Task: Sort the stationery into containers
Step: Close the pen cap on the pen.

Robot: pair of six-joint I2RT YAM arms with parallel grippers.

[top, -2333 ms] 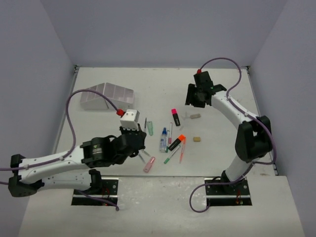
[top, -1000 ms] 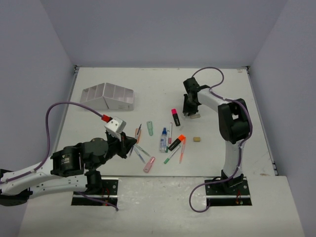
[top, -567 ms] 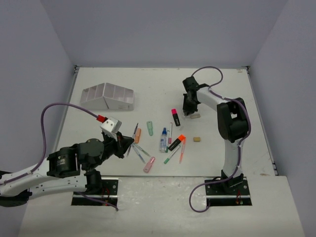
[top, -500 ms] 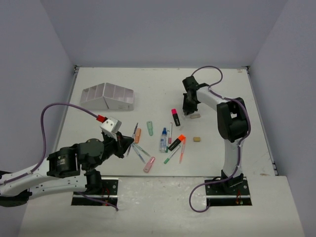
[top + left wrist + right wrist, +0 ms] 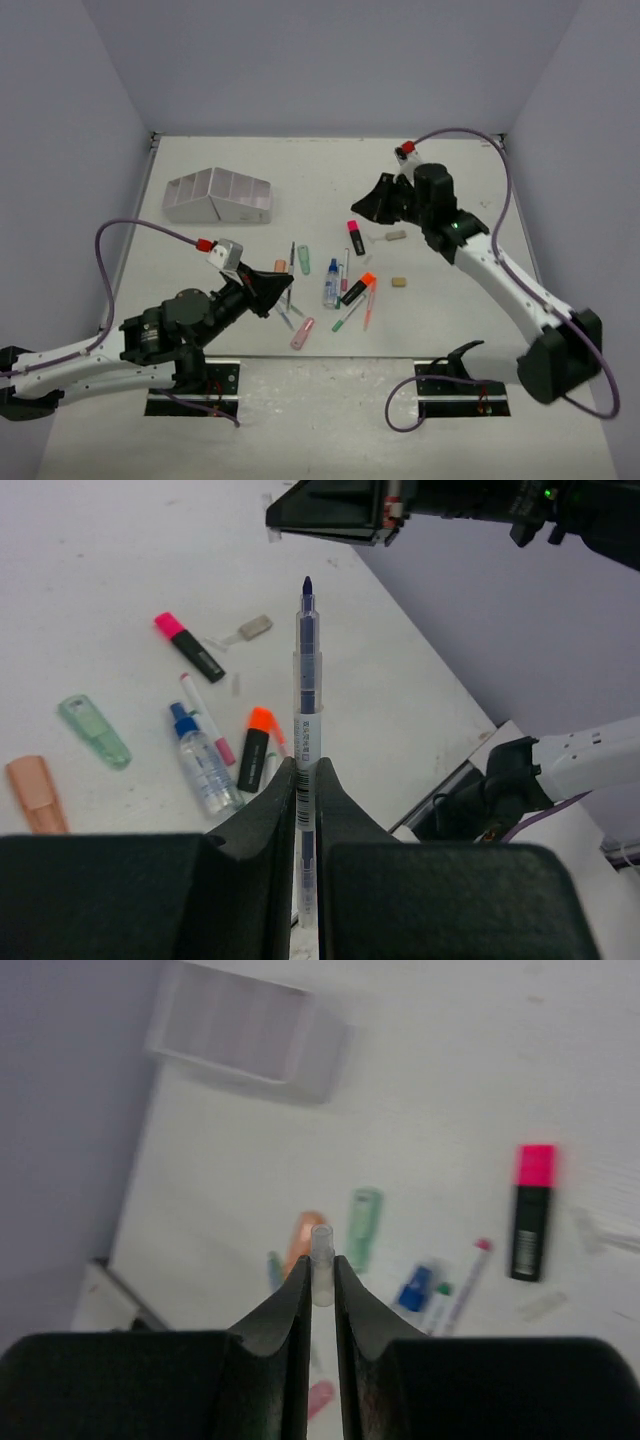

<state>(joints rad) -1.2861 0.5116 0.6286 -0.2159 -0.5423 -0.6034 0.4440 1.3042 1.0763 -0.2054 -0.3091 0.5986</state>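
Aloft: pen [image 5: 308, 710] left, clear tube [image 5: 321, 1250] right

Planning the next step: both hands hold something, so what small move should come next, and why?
Probably ease the right hand, shut on what looks like a clear cap, toward the tip of the pen in the left hand. That tip is bare and points at the right hand, so capping seems due before sorting.

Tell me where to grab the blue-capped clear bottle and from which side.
Take the bottle across its clear body, just behind the blue cap, coming straight down. It lies flat, its length running near-to-far, so set the jaws left-right. The white pen lies close on its right, leaving little room there.
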